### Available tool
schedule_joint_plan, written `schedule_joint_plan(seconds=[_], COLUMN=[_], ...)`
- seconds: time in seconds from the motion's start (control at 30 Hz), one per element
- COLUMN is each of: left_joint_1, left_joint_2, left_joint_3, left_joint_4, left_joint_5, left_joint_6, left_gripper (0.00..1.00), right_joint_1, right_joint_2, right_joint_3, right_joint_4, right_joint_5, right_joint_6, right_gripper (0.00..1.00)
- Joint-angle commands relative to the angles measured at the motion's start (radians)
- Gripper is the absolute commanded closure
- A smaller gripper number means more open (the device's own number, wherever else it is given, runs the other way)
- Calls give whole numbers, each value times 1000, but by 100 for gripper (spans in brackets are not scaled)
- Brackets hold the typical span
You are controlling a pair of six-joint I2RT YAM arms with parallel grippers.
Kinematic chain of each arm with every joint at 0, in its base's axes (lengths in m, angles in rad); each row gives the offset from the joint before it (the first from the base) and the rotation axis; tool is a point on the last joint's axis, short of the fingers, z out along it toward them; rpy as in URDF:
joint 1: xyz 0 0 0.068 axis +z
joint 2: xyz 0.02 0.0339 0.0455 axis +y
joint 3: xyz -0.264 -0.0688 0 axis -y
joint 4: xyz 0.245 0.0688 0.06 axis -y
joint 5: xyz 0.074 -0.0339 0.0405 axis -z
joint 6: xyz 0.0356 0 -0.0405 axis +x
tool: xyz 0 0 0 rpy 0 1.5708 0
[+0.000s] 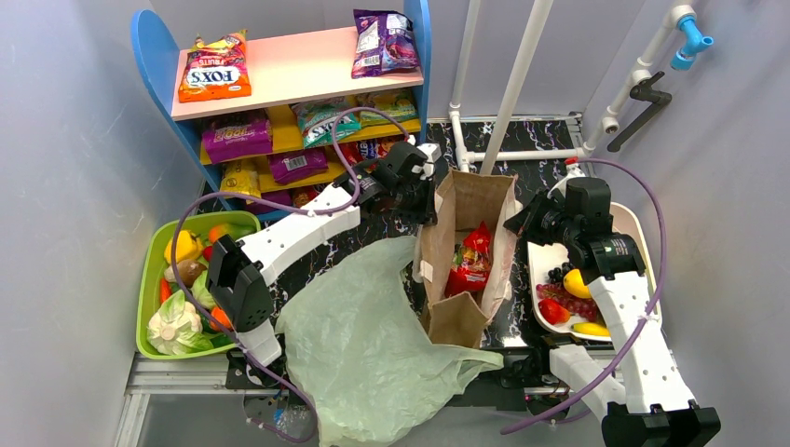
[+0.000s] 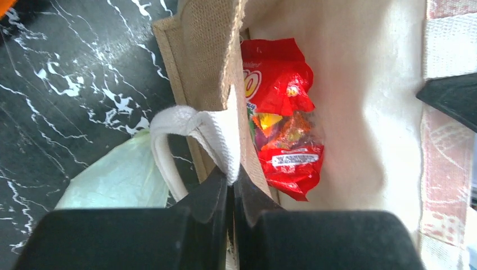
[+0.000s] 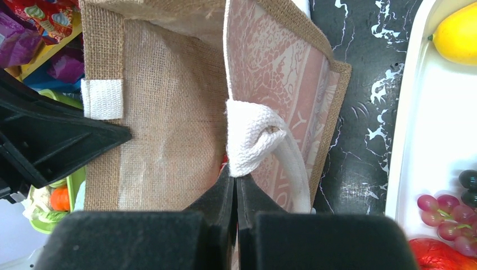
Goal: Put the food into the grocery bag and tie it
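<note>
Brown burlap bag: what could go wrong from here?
1. Both the left gripper and right gripper pinch its white handles by the tips; a lift may slip them.
2. That is the brown burlap bag, not the pale-green grocery bag lying beside it: food could go in the wrong one.
3. A tug may spill the red snack packet.

Brown jute bag (image 1: 456,321) with red snack packet (image 1: 472,265) inside

Left of the brown bag (image 1: 466,251), the left arm (image 1: 293,233) has white perforated shells, black joints and matte black wedge fingers (image 2: 208,197). Right of it, the right arm (image 1: 629,321) looks alike, trailing a purple cable (image 1: 660,247).
</note>
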Motion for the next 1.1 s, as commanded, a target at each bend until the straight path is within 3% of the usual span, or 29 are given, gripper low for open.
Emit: schedule_joint_plan(seconds=[0.0, 0.1, 0.17, 0.3, 0.47, 0.77, 0.83, 0.93, 1.0, 1.07], left_joint_1=[-63, -108, -119, -129, -141, -140, -139, -132, -120, -102], left_joint_2=[-33, -36, -44, -60, -70, -109, -115, -140, -168, -180], left_joint_3=[64, 131, 131, 72, -3, 38, 61, 70, 52, 50], left_joint_4=[-68, -171, -187, -156, -89, -99, -122, -149, -141, -151], left_joint_5=[-196, -436, -507, -527, -510, -546, -560, -603, -617, -640], left_joint_6=[31, 50, 26, -21, -25, 65, 84, 92, 108, 129], left_gripper=[100, 100, 100, 100, 99, 31, 21, 14, 11, 7], right_joint_1=[0, 0, 0, 0, 0, 0, 0, 0, 0, 0], right_joint_2=[-9, -32, -69, -89, -55, -24, -27, -35, -41, -44], right_joint_3=[30, 88, 96, 105, 43, 0, 2, 1, 0, -4], right_joint_4=[-3, -36, 0, 9, 9, 35, 34, 23, 14, 6], right_joint_5=[31, 146, 180, 268, 225, 130, 114, 111, 114, 112], right_joint_6=[17, 75, 101, 107, 96, 68, 59, 52, 49, 43], right_gripper=[99, 99, 99, 99, 99, 99, 99, 97, 87, 64])
